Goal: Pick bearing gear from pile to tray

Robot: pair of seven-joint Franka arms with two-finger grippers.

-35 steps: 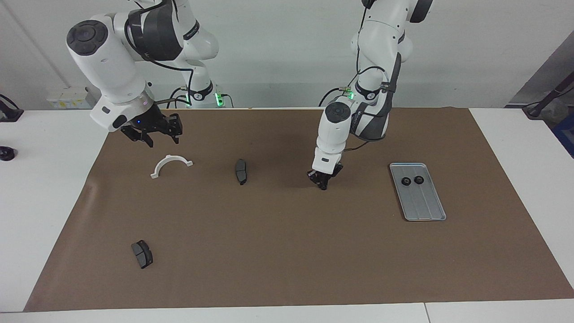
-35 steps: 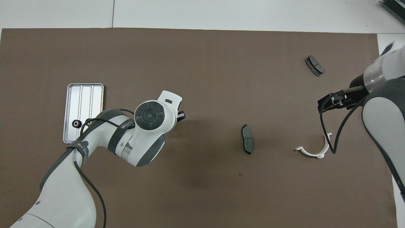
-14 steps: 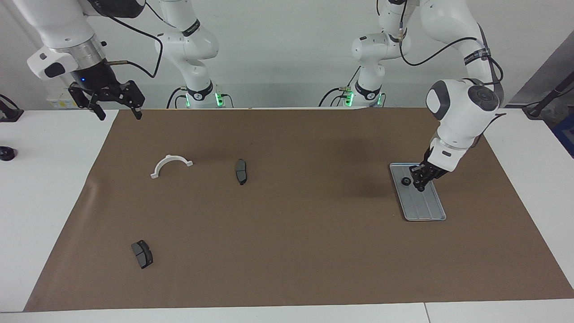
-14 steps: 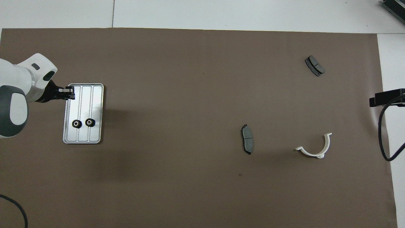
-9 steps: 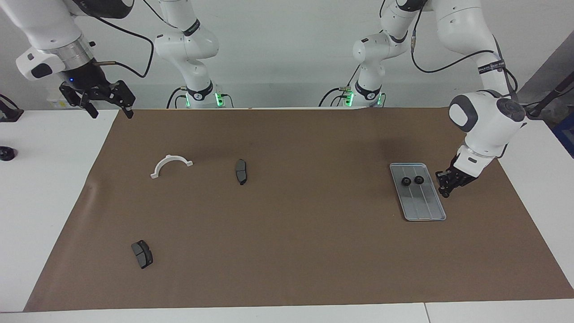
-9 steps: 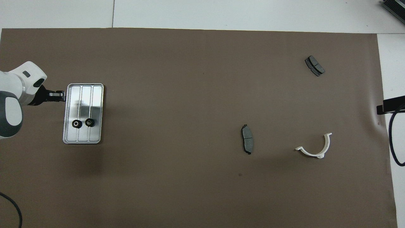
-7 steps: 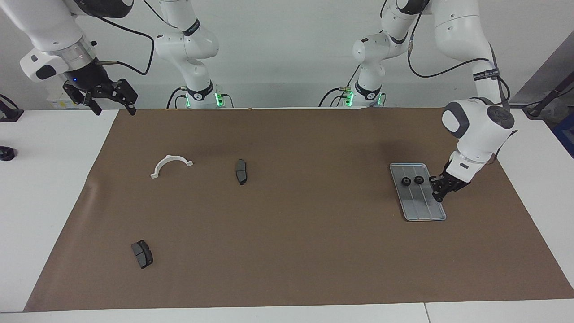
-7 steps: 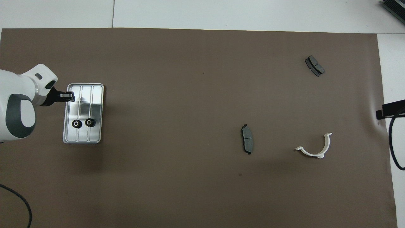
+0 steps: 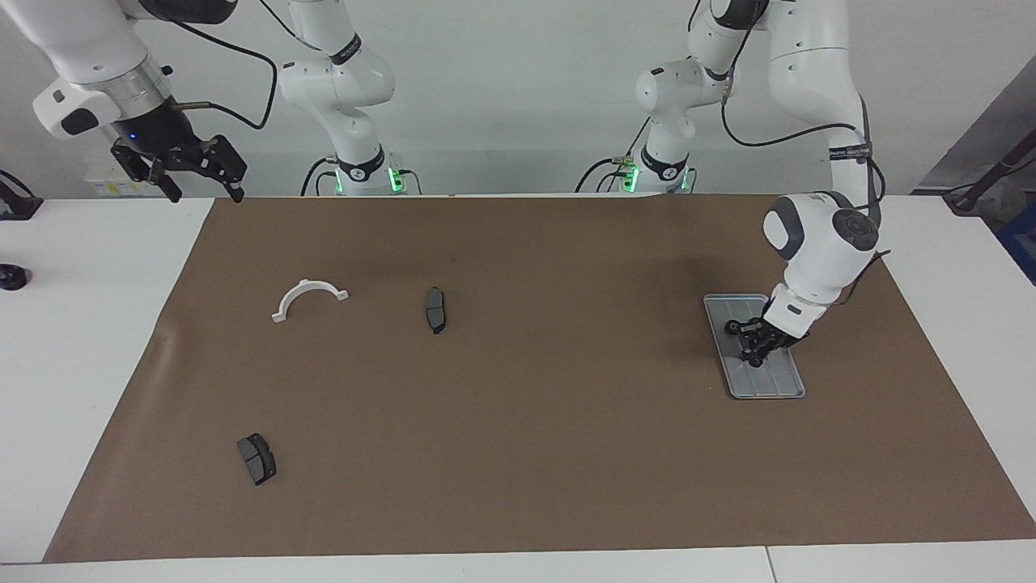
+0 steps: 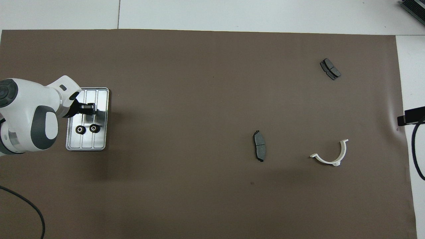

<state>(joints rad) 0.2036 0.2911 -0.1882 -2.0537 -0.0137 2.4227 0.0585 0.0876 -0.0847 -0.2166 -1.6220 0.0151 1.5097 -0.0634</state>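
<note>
The silver ridged tray (image 9: 770, 380) (image 10: 101, 99) lies on the brown mat toward the left arm's end. Two black bearing gears (image 10: 79, 129) (image 10: 94, 128) sit side by side in it, in the part nearer the robots; one gear (image 9: 732, 327) shows beside the left arm's hand. My left gripper (image 9: 757, 350) (image 10: 89, 107) hangs low over the tray's middle, next to the gears. Whether it holds anything cannot be told. No pile is in view. My right gripper (image 9: 201, 185) waits open and empty, raised by the middle of the mat's edge at the right arm's end.
Two dark brake pads (image 9: 435, 309) (image 9: 256, 458) (image 10: 259, 150) (image 10: 330, 68) and a white half-ring (image 9: 308, 296) (image 10: 330, 156) lie on the mat toward the right arm's end. A small black object (image 9: 11, 277) sits on the white table off the mat.
My left gripper has swung from beside the tray's outer edge to over the tray's middle. The two gears have stayed put; the right arm has risen and moved aside.
</note>
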